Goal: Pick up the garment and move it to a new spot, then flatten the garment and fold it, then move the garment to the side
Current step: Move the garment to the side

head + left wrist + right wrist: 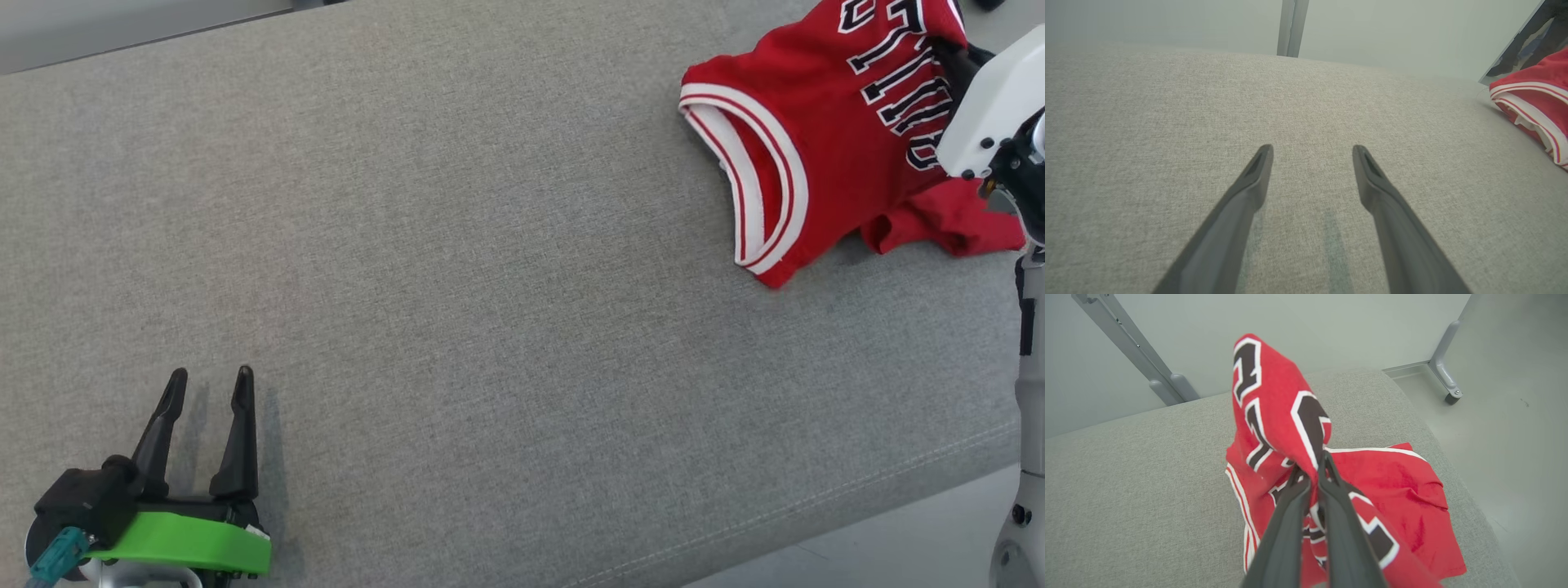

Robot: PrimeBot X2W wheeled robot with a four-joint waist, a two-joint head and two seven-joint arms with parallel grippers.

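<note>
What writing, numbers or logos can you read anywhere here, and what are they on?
On the red jersey: large black letters outlined in white, bunched up and turned sideways; no whole word can be read.
On the grey cushion and the left gripper: no text.

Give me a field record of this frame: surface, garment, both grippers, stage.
surface: grey fabric cushion
garment: red jersey, white trim, black letters, crumpled, partly lifted, far right of the cushion
right gripper: shut on the jersey, a fold pinched between its fingers
left gripper: open, empty, near left of the cushion, apart from the jersey
stage: grasped; not yet flattened or folded
</note>
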